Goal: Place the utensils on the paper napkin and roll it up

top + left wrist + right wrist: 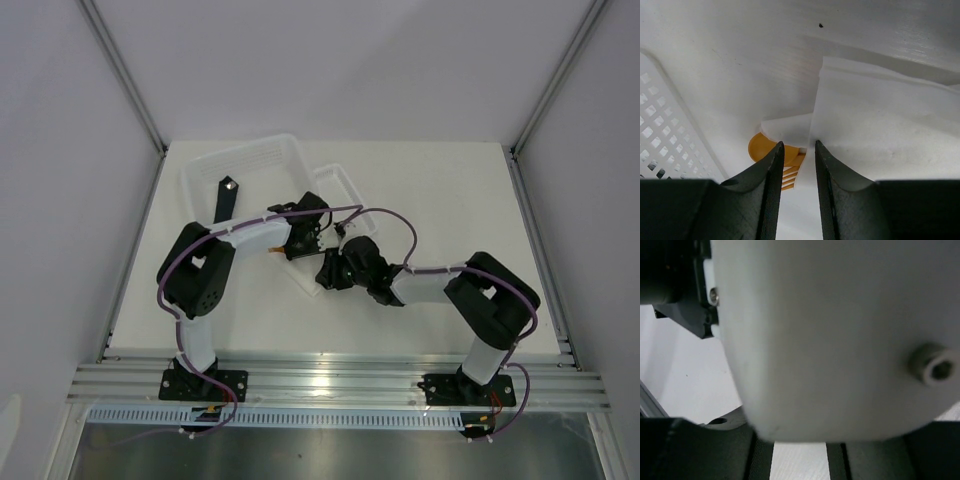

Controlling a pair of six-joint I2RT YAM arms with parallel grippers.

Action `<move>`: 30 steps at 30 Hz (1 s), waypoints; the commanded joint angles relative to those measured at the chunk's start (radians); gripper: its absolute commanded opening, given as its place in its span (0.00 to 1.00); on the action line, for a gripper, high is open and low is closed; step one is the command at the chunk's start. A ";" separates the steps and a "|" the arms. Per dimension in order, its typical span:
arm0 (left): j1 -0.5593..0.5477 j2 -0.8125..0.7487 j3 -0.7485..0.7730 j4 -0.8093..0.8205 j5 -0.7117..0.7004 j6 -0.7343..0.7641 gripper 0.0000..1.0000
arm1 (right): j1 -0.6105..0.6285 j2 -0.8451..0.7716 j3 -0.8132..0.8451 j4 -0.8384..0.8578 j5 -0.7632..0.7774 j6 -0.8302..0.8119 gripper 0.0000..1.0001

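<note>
The paper napkin lies folded over the orange utensils in the left wrist view. A round spoon bowl and fork tines stick out from under its edge. My left gripper is open by a narrow gap and straddles the napkin's edge right at the utensils. In the top view it is at the table's middle, with a bit of orange beside it. My right gripper sits close against it. In the right wrist view its jaws stand apart over a white surface, tips hidden.
The left arm's white housing fills most of the right wrist view. Two white plastic trays stand at the back, one holding a black bar with a white dot. A perforated tray wall is left of the left gripper.
</note>
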 commanded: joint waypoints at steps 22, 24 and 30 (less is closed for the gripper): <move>-0.006 0.034 0.002 -0.043 0.022 0.015 0.35 | -0.097 0.227 -0.011 0.222 -0.198 0.283 0.20; -0.006 0.034 0.004 -0.043 0.022 0.015 0.35 | -0.098 0.225 -0.011 0.218 -0.198 0.288 0.27; -0.005 0.036 0.002 -0.046 0.015 0.003 0.35 | -0.112 0.185 -0.057 0.222 -0.126 0.377 0.44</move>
